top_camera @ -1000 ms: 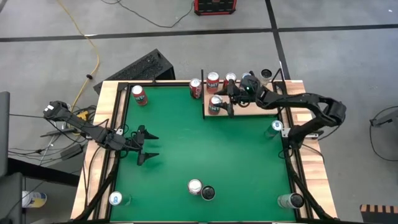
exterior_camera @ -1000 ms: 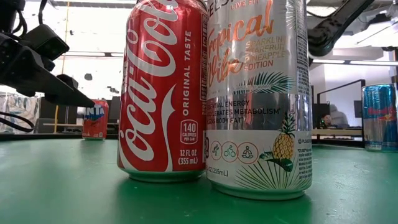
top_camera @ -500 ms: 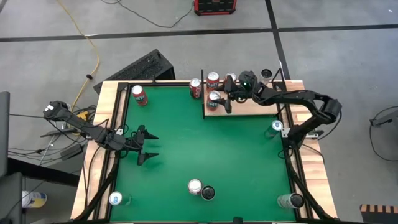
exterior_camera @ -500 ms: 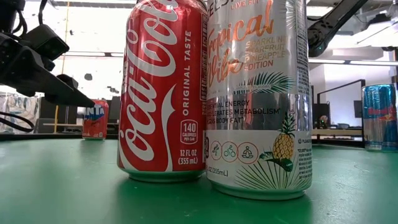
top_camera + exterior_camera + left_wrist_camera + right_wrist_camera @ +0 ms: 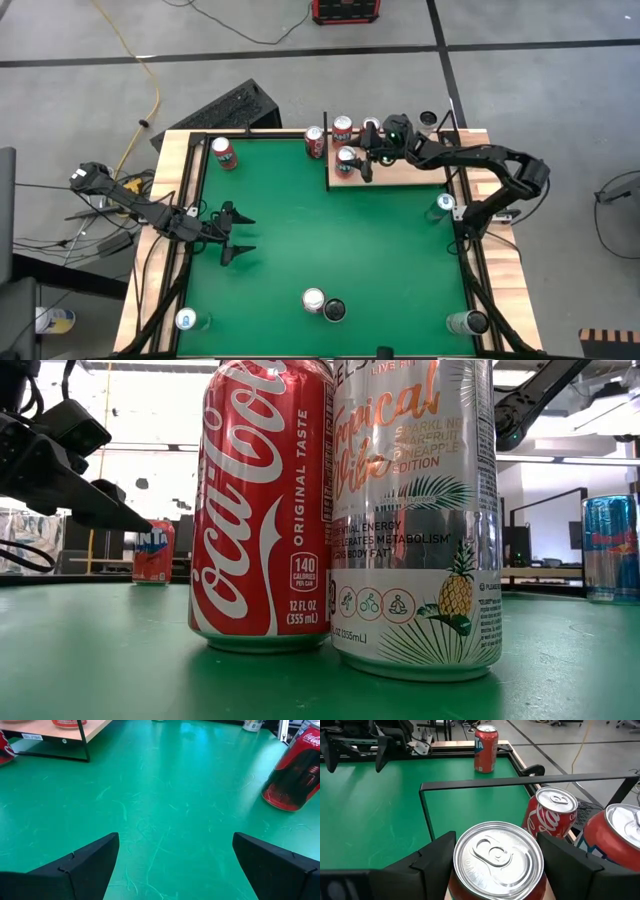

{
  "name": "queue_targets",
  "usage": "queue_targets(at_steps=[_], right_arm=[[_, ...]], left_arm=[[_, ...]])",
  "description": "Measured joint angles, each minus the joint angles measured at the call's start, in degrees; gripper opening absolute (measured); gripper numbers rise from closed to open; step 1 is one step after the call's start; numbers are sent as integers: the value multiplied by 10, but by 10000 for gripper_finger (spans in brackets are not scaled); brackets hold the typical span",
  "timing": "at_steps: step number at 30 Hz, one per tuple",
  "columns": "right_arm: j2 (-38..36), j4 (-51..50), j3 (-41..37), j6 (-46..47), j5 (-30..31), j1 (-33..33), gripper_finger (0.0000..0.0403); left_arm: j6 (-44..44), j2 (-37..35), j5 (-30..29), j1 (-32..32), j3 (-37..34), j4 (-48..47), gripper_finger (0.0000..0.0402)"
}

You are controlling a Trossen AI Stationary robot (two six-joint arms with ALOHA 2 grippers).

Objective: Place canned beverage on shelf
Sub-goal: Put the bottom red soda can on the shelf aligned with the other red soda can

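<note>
**Can upright between my right fingers, already on the shelf**

While my right pincer sits over the front corner of the flat pale wood-grain shelf with thin black posts, the red can with a silver pull-tab lid stands upright directly between its two dark fingers, long axis vertical, lid facing my wrist camera. From the high view this can rests on the shelf board near its left edge, close behind the black corner post. The fingers are spread to either side of the can's shoulder; a thin gap seems to show on both flanks, though I cannot say for sure that neither pad touches. I judge the can is set down and the grip is coming off.

What the next move turns on: the can lies straight ahead along my fingers' line, so pulling away should go up or straight back, not sideways, or a finger may tip it. Just beyond it stand a red cola can and another red can, close enough to be knocked.

My left pincer hovers with jaws wide apart over the left part of the green bench, well away from the shelf; the right arm is the nearer by far.
</note>
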Motion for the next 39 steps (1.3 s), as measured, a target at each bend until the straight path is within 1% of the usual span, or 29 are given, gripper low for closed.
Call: queue_targets(at_steps=[5,8,14,19,22,24,26,28,30,32,34,37,38,39], right_arm=[[0,0,0,-1,9,2,329],[0,0,0,-2,12,2,340],[-24,2,0,-2,13,2,339],[-74,-3,0,8,12,11,339],[-108,-43,0,23,12,37,334],[-128,-95,0,19,5,62,323],[-144,-149,0,10,-1,94,302],[-155,-197,0,2,5,126,273],[-155,-231,-1,-2,39,155,234],[-144,-235,-8,-11,82,178,184],[-126,-230,-16,-14,119,185,124],[-92,-221,-17,-13,147,177,31],[-84,-225,-17,-12,149,171,20],[-78,-224,-17,-9,149,164,19]], left_arm=[[0,0,0,0,0,0,376],[0,0,0,0,0,0,376],[0,0,0,0,0,0,376],[0,0,0,0,0,0,376],[0,0,0,0,0,0,376],[0,0,0,0,0,0,376],[0,0,0,0,0,0,376],[0,0,0,0,0,0,376],[0,0,0,0,0,0,376],[0,0,0,0,0,0,376],[0,0,0,0,0,0,376],[0,0,0,0,0,0,376],[0,0,0,0,0,0,376],[0,0,0,0,0,0,376]])
